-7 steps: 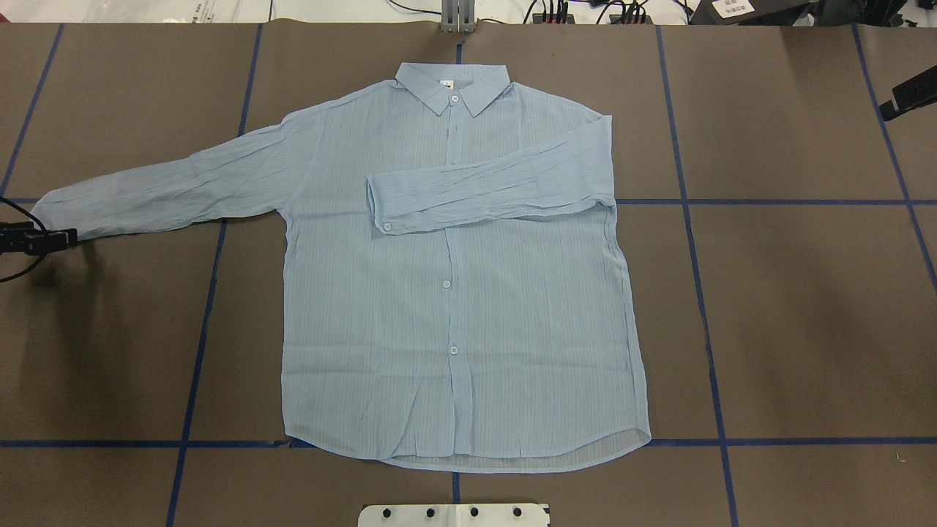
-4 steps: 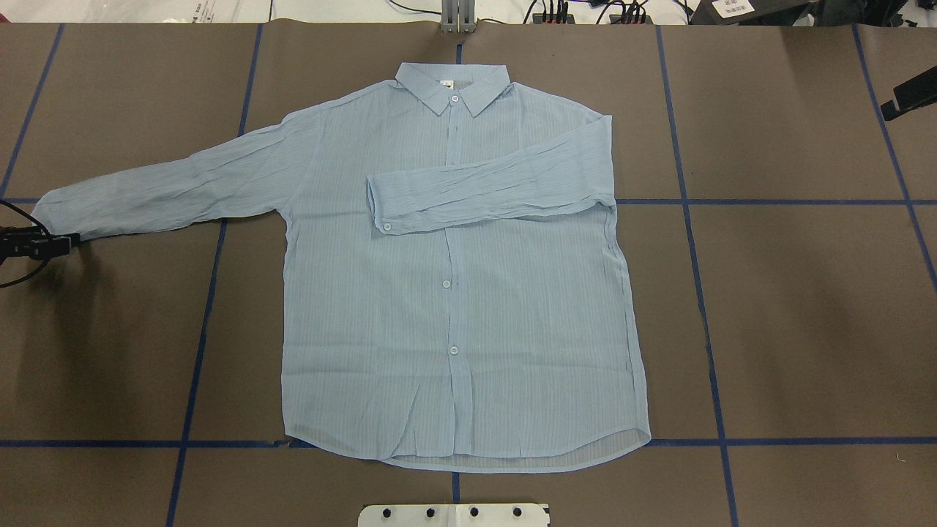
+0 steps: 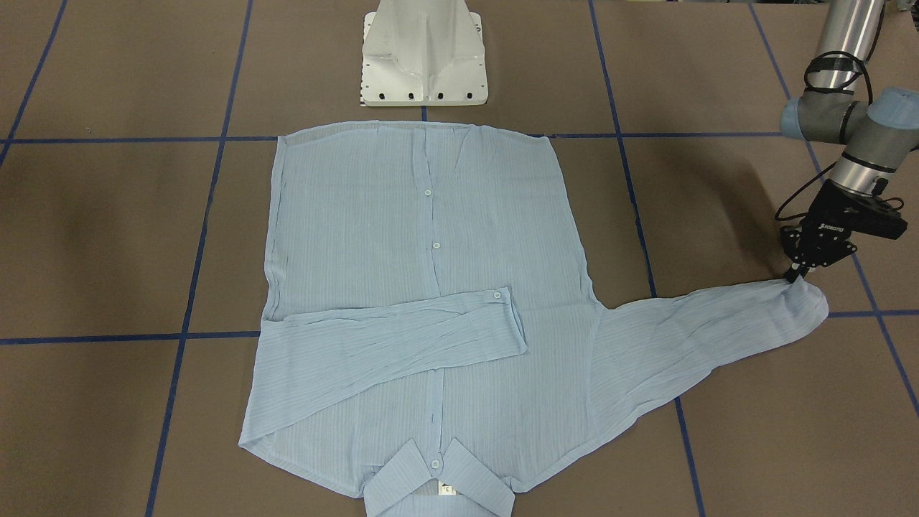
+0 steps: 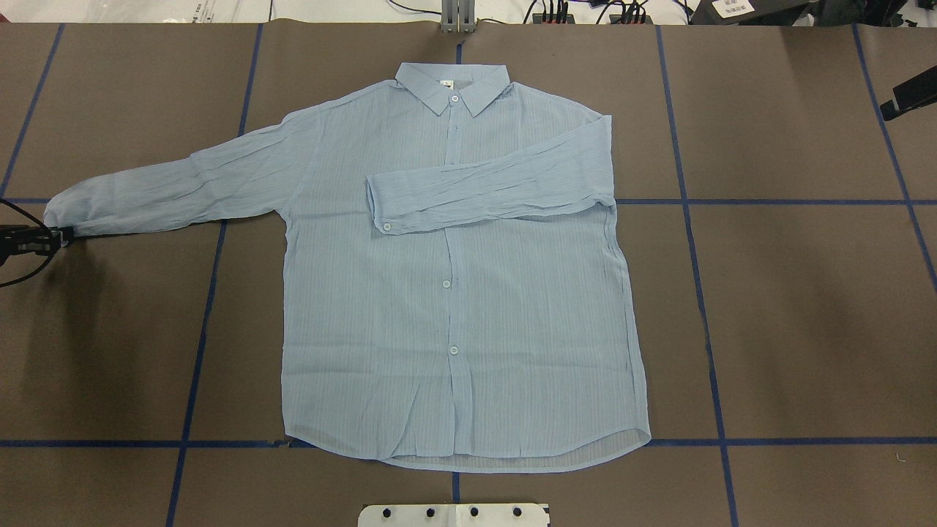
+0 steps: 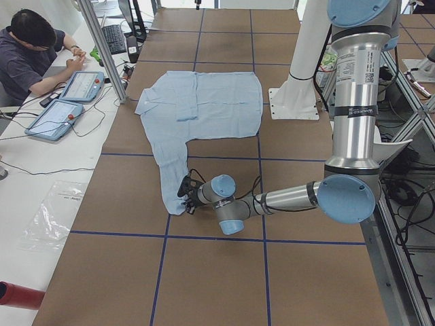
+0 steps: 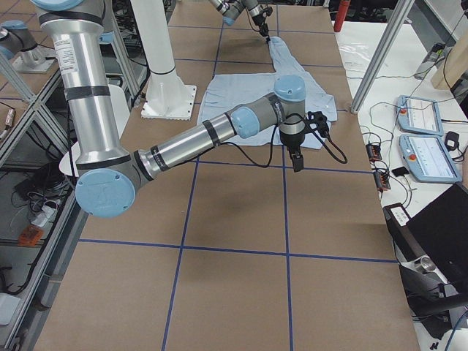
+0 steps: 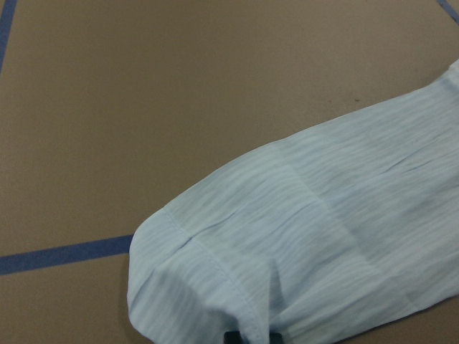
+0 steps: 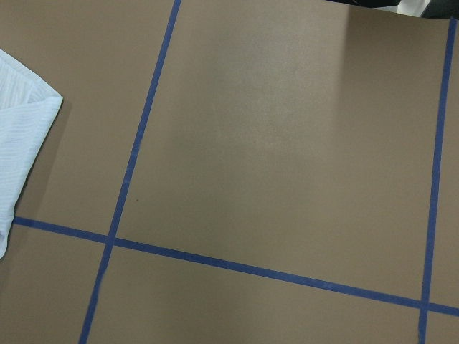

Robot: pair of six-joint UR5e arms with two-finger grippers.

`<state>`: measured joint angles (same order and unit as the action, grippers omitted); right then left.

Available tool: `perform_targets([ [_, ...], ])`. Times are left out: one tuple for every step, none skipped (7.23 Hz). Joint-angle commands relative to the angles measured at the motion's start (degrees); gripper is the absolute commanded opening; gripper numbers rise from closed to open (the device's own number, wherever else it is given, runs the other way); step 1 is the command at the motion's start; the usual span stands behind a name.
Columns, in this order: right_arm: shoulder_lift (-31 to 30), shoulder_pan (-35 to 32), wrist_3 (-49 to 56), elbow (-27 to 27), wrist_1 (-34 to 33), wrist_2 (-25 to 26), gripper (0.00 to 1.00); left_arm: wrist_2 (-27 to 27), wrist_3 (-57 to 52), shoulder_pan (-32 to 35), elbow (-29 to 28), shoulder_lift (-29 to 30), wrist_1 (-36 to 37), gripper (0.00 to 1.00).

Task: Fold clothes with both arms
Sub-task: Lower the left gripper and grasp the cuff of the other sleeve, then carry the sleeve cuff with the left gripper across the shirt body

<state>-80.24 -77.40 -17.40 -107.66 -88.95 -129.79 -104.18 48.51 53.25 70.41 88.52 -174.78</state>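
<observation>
The light-blue shirt (image 4: 454, 293) lies flat and buttoned on the brown table, collar at the far side. One sleeve (image 4: 490, 183) is folded across the chest. The other sleeve (image 4: 168, 190) stretches out to the overhead view's left. My left gripper (image 4: 64, 236) is low at that sleeve's cuff and shut on its edge; it also shows in the front view (image 3: 793, 276). In the left wrist view the cuff (image 7: 215, 272) is bunched at the fingertips (image 7: 233, 335). My right gripper (image 4: 887, 111) hangs above bare table off the shirt's other side, empty, its fingers wide apart in the right side view (image 6: 296, 167).
The white pedestal base (image 3: 423, 50) stands at the robot's edge of the table, near the shirt hem. Blue tape lines cross the brown table cover (image 4: 805, 307). An operator (image 5: 27, 54) sits with tablets at the far side bench.
The left gripper has edged inward at the cuff. The cuff end has drawn in and rounded. The right gripper and the rest of the shirt have not moved.
</observation>
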Motion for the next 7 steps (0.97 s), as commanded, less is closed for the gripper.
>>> perform_targets([
  [-0.09,0.06,0.00,-0.09,0.00,-0.03,1.00,-0.06,0.10,0.63,6.54,0.24,-1.70,0.00],
  [-0.09,-0.03,0.00,-0.09,0.00,-0.03,1.00,-1.02,0.97,0.54,9.46,0.94,-1.62,0.00],
  [0.00,0.06,0.09,0.00,0.00,-0.03,1.00,-1.90,4.11,0.37,10.35,3.04,-1.18,0.00],
  [0.00,0.06,0.00,0.08,0.00,-0.03,1.00,-3.65,8.84,0.11,9.93,6.54,-0.05,0.00],
  [0.00,0.06,-0.09,0.17,0.00,-0.03,1.00,-4.10,9.84,0.02,10.10,11.62,5.53,0.00],
  [0.00,0.06,-0.09,0.17,0.00,0.06,1.00,-4.19,12.81,0.02,10.45,17.06,11.68,0.00],
  [0.00,0.06,-0.09,0.26,0.00,0.06,1.00,-4.10,15.97,-1.29,10.36,23.30,17.22,0.00],
])
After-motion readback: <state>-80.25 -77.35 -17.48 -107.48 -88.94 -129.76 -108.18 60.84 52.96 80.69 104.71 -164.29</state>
